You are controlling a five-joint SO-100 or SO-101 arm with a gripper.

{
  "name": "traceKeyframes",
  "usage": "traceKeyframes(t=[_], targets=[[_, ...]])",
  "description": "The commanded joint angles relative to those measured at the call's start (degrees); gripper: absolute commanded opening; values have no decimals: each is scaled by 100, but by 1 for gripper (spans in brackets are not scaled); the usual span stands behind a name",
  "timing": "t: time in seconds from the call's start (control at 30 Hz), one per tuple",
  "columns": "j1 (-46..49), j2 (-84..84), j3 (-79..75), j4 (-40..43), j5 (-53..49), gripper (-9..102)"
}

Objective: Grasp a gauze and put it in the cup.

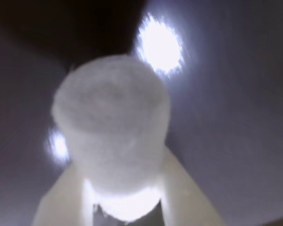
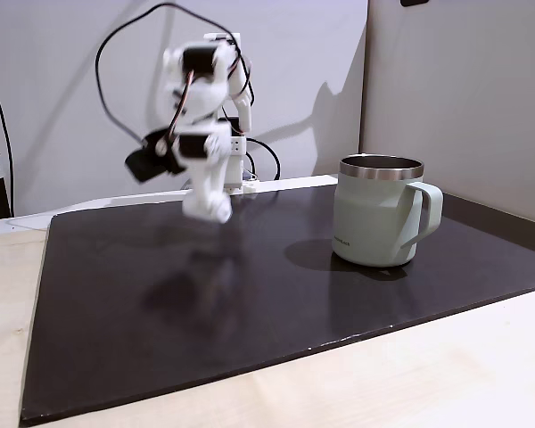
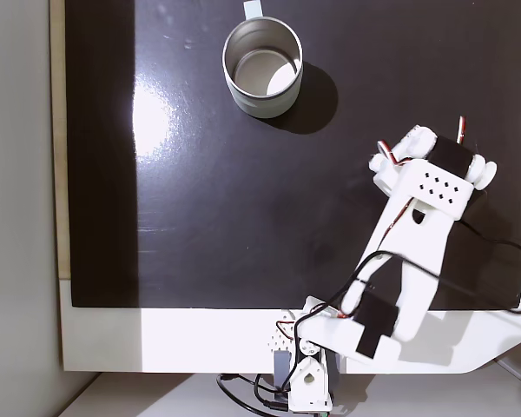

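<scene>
White gauze roll (image 1: 112,125) sitting clamped between the gripper (image 1: 125,197) fingers, gripper hanging above the black mat (image 2: 250,303), well apart from the sage-green mug (image 2: 379,214).

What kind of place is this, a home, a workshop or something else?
Probably an indoor hobby or lab bench for robot practice, though I cannot be sure. A small white arm with loose cables is mounted at the edge of a black mat on a light wooden table, with plain walls behind and one cup.
</scene>
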Motion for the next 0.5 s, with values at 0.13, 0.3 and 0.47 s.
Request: traceKeyframes(t=[0.13, 0.3, 0.47], targets=[[-413, 1090, -844, 853, 70, 0], [-554, 1512, -1204, 1441, 62, 0], [-650, 2039, -1318, 1644, -97, 0]])
